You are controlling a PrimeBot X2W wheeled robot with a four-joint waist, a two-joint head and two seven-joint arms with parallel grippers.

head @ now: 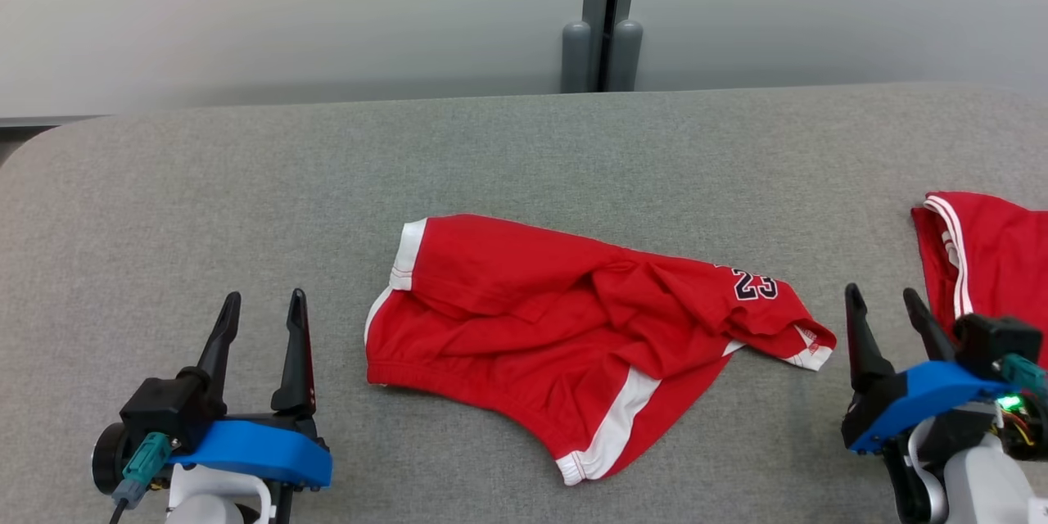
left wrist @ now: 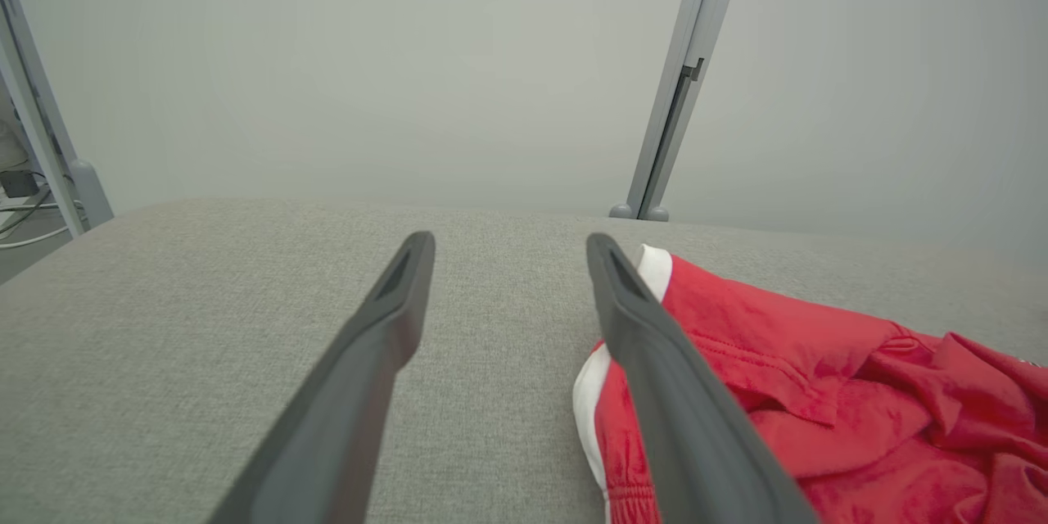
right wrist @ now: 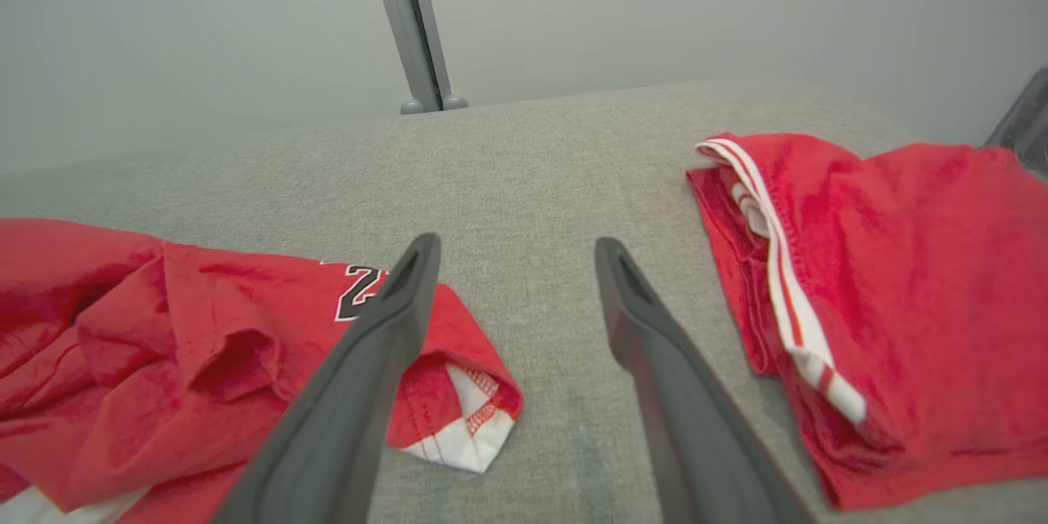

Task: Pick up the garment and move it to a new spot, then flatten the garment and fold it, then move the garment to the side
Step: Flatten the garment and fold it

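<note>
Garments: two; crumpled red shorts with white trim at centre, second red garment with white stripes far right.
Grippers: two; left gripper and right gripper spread apart, empty.
Open room: grey fabric table, left and behind.

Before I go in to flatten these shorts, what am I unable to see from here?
Head view: the second red garment runs off the right edge; the right end effector covers its near part.
Right wrist view: a finger hides part of the number on the shorts.
Left wrist view: the shorts run off the right and bottom edges.
</note>
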